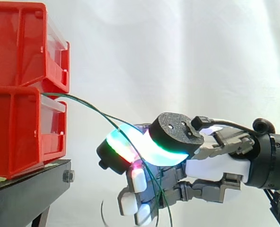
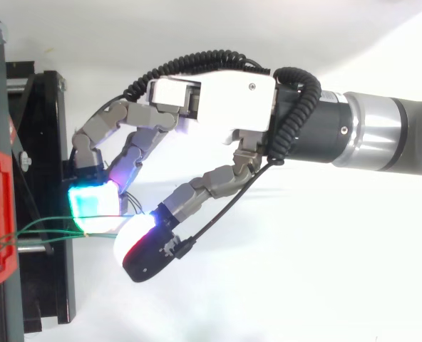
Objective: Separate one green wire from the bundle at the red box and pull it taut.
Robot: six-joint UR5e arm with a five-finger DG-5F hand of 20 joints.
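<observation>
Likely light, limp and slippery, the green wire arcs right from the red box into the hand, whose curled fingertips seem to pinch it mid-length, a sensible hold.

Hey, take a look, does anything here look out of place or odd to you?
Nothing is damaged or spilled. One oddity: more than one of the green wires seems to run from the lower red bin through the hand's pinch, and they sag in an arc instead of running straight.

Bright even light, white curtain washed out, glowing fingertips flaring, faint soft shadows
</observation>
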